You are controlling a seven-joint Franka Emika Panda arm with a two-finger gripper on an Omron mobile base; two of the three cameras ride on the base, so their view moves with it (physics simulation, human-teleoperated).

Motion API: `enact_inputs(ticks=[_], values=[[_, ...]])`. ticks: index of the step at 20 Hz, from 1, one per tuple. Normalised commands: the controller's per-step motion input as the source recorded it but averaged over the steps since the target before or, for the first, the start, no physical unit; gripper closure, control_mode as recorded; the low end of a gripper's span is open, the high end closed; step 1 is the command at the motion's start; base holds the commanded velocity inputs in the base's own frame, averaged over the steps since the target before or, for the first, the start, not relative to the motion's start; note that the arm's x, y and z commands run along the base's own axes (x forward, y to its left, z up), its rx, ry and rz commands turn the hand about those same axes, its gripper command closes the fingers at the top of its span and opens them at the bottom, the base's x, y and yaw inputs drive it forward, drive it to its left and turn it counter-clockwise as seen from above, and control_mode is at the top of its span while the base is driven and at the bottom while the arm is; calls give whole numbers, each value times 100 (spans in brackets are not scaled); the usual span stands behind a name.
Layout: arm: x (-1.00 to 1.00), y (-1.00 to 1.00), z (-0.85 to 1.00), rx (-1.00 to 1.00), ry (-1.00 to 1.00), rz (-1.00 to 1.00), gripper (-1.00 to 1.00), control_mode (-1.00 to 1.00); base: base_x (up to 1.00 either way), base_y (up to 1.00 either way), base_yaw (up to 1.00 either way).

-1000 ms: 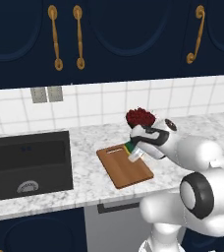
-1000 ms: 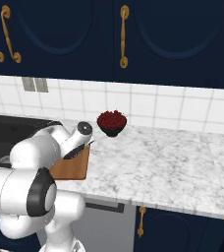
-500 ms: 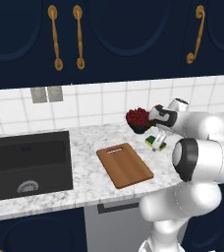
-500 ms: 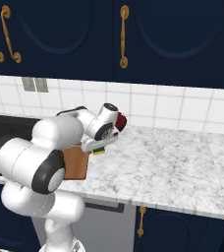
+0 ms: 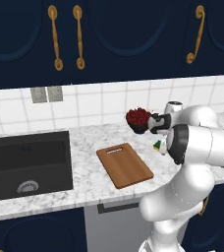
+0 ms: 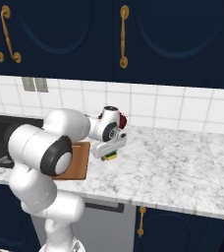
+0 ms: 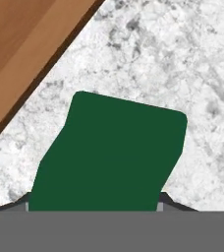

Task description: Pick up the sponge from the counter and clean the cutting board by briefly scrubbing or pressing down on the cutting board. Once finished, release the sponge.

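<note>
My two-finger claw (image 6: 110, 153) is clamped on the small yellow sponge with a dark green scrubbing face (image 7: 115, 152), held above white marble counter (image 7: 178, 64) beside the brown wooden cutting board (image 5: 124, 164). It looks light and squashy, so I grip its sides.

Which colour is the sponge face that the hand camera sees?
Dark green; the sponge shows best in the hand view.

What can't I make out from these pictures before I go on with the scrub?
- Claw fingertips: hidden in the hand view by the yellow block sponge with dark green scrubbing layer.
- Whether that sponge touches the white marble counter: too small in the right base view.
- Flat brown wooden cutting board: its left part is behind the arm in the right base view and cut off in the hand view.
</note>
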Motion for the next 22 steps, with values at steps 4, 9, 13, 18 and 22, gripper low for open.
enact_inputs(ticks=[4, 9, 13, 18, 22], values=[[0, -13, -30, -2, 0, 0, -100, -100, 0, 0, 0], [-4, -14, -15, 0, -2, 0, -100, -100, 0, 0, 0], [-9, -22, 16, 6, -2, 0, -100, -100, 0, 0, 0], [0, -12, 52, 18, 0, 0, -100, -100, 0, 0, 0], [-45, 14, 64, 7, 0, -4, -100, -100, 0, 0, 0]])
